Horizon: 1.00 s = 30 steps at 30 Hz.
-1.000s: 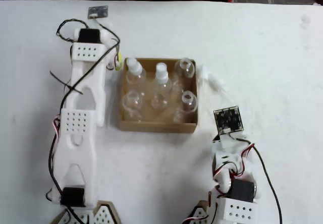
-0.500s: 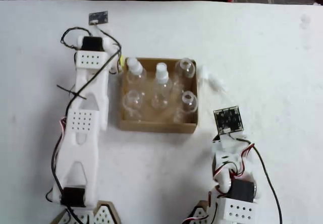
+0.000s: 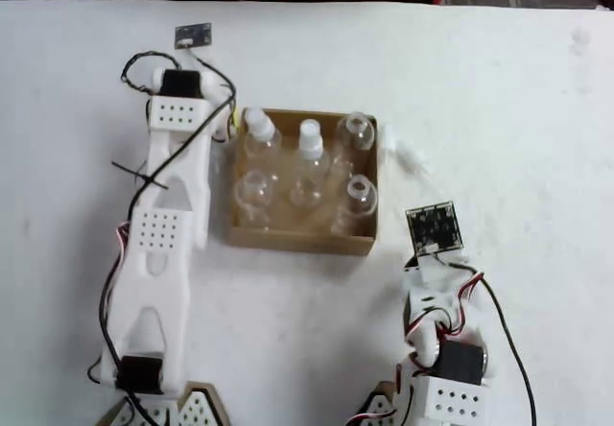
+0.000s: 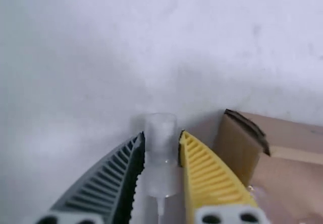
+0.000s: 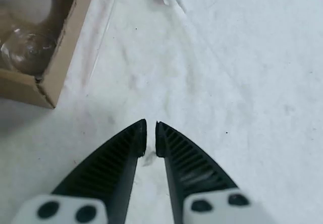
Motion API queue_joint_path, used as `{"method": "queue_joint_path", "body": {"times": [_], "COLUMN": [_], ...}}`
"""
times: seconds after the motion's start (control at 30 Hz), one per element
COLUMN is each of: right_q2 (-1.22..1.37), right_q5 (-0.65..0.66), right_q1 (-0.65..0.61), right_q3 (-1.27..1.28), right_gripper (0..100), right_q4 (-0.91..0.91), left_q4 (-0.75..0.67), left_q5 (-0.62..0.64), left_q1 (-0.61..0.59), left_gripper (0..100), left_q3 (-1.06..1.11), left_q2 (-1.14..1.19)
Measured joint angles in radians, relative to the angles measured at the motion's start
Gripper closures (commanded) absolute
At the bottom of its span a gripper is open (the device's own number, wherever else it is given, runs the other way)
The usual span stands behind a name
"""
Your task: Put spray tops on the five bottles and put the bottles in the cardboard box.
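Clear plastic spray top (image 4: pixel 161 156), clamped in the left pincer (image 4: pixel 161 135), has slid along the brown cardboard box (image 4: pixel 243 151) beside it; capping a clear open bottle (image 3: pixel 251 188) probably follows

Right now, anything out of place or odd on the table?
A loose spray top lies on its side on the table, just outside the cardboard box on the right arm's side. Three uncapped bottles stand in the box. Nothing spilled.
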Motion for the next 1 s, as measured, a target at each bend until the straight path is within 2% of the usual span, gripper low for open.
{"method": "queue_joint_path", "body": {"times": [0.43, 0.77, 0.93, 1.0], "right_q2": [0.000, 0.000, 0.000, 0.000], "right_q5": [0.000, 0.000, 0.000, 0.000], "right_q1": [0.000, 0.000, 0.000, 0.000], "right_q3": [0.000, 0.000, 0.000, 0.000], "right_gripper": [98.1, 98.1, 98.1, 98.1], "right_q4": [0.000, 0.000, 0.000, 0.000], "left_q4": [0.018, 0.018, 0.015, 0.014], "left_q5": [0.002, 0.026, 0.028, 0.028], "left_q1": [-0.003, -0.008, -0.008, -0.002], "left_gripper": [83, 84, 99, 96], "left_q3": [-0.009, -0.009, -0.009, -0.009], "left_q2": [-0.002, 0.051, 0.057, 0.057]}}
